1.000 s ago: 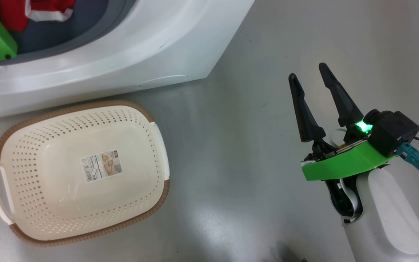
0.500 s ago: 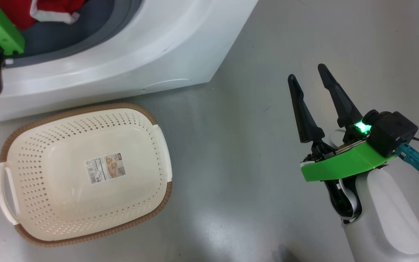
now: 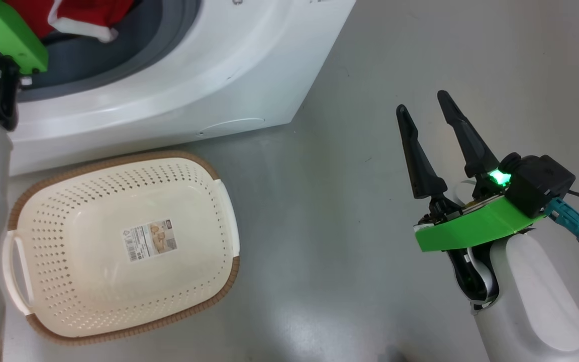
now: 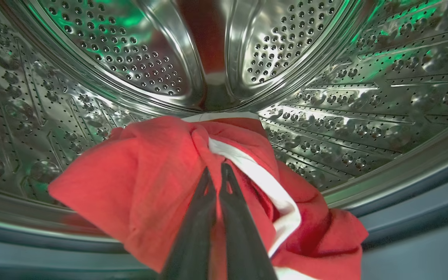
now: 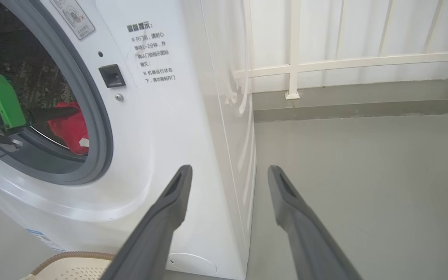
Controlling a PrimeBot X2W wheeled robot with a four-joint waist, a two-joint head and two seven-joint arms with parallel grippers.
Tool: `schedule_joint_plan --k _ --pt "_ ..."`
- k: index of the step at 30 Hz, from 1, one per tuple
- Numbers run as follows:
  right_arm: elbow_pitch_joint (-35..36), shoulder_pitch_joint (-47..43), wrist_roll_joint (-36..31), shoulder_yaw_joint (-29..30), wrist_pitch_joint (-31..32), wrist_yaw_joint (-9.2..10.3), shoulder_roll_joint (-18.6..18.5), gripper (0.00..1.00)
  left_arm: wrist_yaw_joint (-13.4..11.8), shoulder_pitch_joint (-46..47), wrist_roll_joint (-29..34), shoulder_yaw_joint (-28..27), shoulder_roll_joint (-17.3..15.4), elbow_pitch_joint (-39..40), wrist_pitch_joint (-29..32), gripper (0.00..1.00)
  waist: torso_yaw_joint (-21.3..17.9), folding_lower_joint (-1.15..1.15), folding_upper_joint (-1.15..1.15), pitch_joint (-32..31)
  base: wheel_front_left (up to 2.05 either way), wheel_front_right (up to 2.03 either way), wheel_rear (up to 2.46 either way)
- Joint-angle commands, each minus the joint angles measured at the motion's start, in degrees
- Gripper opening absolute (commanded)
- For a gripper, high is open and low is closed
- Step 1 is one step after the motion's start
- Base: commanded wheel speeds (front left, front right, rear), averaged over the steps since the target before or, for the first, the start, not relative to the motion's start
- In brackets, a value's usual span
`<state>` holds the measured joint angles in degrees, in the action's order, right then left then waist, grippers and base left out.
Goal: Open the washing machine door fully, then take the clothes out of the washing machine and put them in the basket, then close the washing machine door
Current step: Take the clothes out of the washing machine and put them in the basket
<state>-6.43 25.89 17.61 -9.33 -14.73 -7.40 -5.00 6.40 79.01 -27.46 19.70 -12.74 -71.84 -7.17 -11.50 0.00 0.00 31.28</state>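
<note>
Inside the steel drum of the washing machine (image 4: 364, 97), my left gripper (image 4: 216, 171) is shut on a fold of the red clothes (image 4: 150, 167), beside their white trim. In the head view the clothes (image 3: 83, 15) lie at the drum's mouth, past the left arm's green wrist mount (image 3: 3, 30). The cream basket (image 3: 133, 157) stands on the floor in front of the washing machine (image 3: 194, 75). My right gripper (image 3: 421, 101) hangs open over bare floor to the right, holding nothing. The washing machine door is out of view.
Grey floor (image 3: 319, 226) stretches right of the machine and the basket. In the right wrist view the machine's white side (image 5: 224, 116) is close on the left, and a white railing (image 5: 294, 66) and wall close off the back.
The head camera has shifted, so the machine and basket sit slightly lower and further right. The left wrist mount has edged up that view. The right gripper has stayed put and open.
</note>
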Motion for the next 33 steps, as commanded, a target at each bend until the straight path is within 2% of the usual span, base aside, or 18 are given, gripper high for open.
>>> schedule_joint_plan --k 1,21,33 --pt "1.13 -1.26 0.37 -1.15 -0.27 -0.09 0.46 1.0 0.56 -0.12 -0.44 -0.21 -2.17 1.22 -0.81 0.0 0.28 0.0 0.0 -0.54 0.0 0.0 0.0" --pt "0.23 -2.89 0.94 -0.65 -0.27 -0.09 -0.54 1.0 1.0 -6.15 -1.93 1.82 -0.62 3.6 -5.77 0.0 2.45 0.0 0.0 -5.72 0.0 0.0 0.0" --pt "-0.32 -4.94 1.37 -0.6 -0.27 -0.09 -1.42 1.0 1.06 -14.43 -2.54 2.98 -0.39 10.6 -7.55 0.0 4.72 0.0 0.0 -10.28 0.0 0.0 0.0"
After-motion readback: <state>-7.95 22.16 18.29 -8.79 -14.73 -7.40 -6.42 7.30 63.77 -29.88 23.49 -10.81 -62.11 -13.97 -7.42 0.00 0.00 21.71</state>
